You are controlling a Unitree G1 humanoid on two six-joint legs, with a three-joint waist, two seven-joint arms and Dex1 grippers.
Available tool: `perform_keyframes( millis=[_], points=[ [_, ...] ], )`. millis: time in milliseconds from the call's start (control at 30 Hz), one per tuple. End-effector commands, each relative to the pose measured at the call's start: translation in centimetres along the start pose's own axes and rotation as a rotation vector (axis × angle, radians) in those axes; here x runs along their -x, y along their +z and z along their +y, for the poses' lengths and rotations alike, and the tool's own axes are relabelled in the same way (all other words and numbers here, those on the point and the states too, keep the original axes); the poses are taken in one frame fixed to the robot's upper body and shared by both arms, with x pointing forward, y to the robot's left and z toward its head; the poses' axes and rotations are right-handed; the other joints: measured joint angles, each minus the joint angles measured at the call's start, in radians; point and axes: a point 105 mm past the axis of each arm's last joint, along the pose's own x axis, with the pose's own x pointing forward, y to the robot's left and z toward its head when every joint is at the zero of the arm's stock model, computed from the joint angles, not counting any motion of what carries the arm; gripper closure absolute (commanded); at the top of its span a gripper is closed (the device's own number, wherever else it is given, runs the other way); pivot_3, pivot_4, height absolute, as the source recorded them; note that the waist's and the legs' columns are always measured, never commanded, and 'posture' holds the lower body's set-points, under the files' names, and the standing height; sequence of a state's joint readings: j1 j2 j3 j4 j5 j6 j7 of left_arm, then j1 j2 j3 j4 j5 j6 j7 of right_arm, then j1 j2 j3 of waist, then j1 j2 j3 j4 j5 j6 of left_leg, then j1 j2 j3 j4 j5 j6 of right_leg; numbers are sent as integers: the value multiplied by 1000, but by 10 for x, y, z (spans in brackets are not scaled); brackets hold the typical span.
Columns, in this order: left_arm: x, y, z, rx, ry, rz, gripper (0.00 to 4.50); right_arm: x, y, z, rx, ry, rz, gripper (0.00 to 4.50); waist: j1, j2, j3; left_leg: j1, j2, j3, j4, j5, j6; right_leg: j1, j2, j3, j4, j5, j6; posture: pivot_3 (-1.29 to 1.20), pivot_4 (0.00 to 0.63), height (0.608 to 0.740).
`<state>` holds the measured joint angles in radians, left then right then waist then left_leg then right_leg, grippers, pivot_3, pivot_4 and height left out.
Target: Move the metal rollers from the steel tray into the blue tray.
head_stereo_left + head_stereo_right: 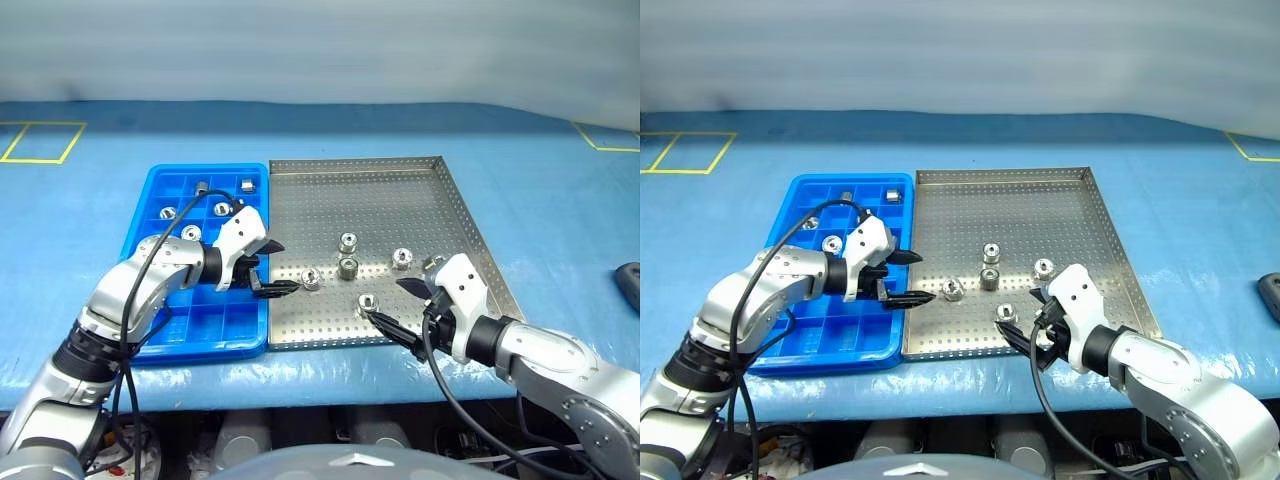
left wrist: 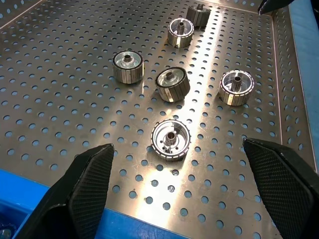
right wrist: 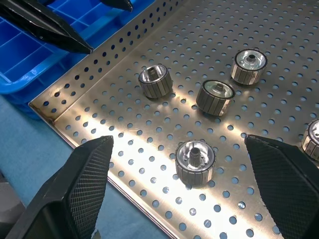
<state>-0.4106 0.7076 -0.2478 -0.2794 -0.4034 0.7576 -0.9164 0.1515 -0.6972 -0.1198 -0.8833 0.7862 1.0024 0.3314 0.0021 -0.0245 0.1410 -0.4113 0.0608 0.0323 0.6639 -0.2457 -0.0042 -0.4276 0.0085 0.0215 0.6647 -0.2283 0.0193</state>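
The steel tray [image 1: 380, 195] lies at the middle of the table, with the blue tray [image 1: 215, 330] against its left side. Several metal rollers [image 1: 348, 241] stand loose in the steel tray's near half. More rollers [image 1: 221, 209] sit in the blue tray's far compartments. My left gripper [image 1: 280, 267] hangs open over the seam between the trays, a roller [image 2: 171, 140] lying ahead between its fingers [image 2: 84, 184]. At the steel tray's near edge my right gripper [image 1: 388, 300] is open too, its fingers [image 3: 94, 169] straddling another roller [image 3: 195, 162]. Neither touches one.
The table has a blue cover with yellow tape marks at the far left [image 1: 40, 140] and far right [image 1: 605, 135]. A dark object [image 1: 628, 282] lies at the right edge. The table's front edge runs just below both trays.
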Motion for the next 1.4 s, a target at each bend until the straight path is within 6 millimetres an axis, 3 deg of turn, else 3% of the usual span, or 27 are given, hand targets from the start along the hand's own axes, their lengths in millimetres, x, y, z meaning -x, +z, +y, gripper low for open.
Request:
perform_keyframes(
  millis=[33,767,1267,1400],
  points=[
    [1,9,-3,-49,-9,-20,0,2,5,4,29,7,-28,42,1,0,0,0,0,0,0,0,0,0,0,0,0,0,0,37,150,740],
    [-6,7,-3,-30,-42,-6,0,4,3,4,20,-24,-33,42,1,0,0,0,0,0,0,0,0,0,0,0,0,0,0,23,150,740],
    [-30,24,10,-102,-118,76,0,4,4,7,0,-67,-72,42,-13,0,0,0,0,0,2,0,0,0,1,0,1,0,1,-26,150,740],
    [-50,26,13,-140,-161,134,0,3,6,6,-7,-84,-94,42,-13,0,0,0,-1,0,4,0,0,1,0,0,1,0,0,-33,150,740]
  ],
)
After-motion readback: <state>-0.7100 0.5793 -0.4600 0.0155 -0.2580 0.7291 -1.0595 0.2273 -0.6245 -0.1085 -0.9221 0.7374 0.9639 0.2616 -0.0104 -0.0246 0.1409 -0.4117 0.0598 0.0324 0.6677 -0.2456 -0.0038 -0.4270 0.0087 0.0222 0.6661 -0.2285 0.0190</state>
